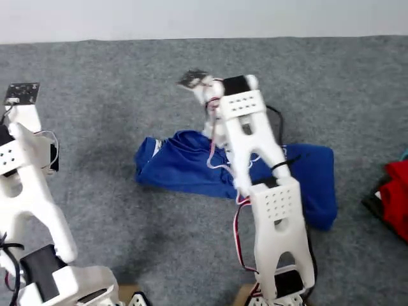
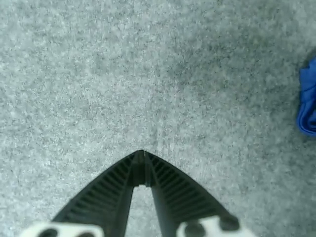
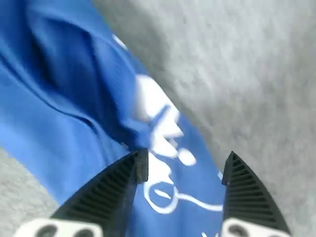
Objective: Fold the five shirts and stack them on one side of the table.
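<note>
A blue shirt [image 1: 191, 162] with white print lies crumpled across the middle of the grey table, partly folded. My right gripper [image 3: 185, 160] hangs open just above its printed part [image 3: 163, 133], and the right arm [image 1: 255, 153] stretches over the shirt's middle. My left gripper [image 2: 143, 155] is shut with nothing in it, over bare carpet-like cloth at the table's left; the shirt's edge [image 2: 308, 103] is off to one side of it. The left arm [image 1: 25, 185] stands at the left edge.
Red and dark garments [image 1: 394, 194] sit in a pile at the table's right edge. The grey table cover [image 1: 95, 115] lies bare to the left of and behind the blue shirt.
</note>
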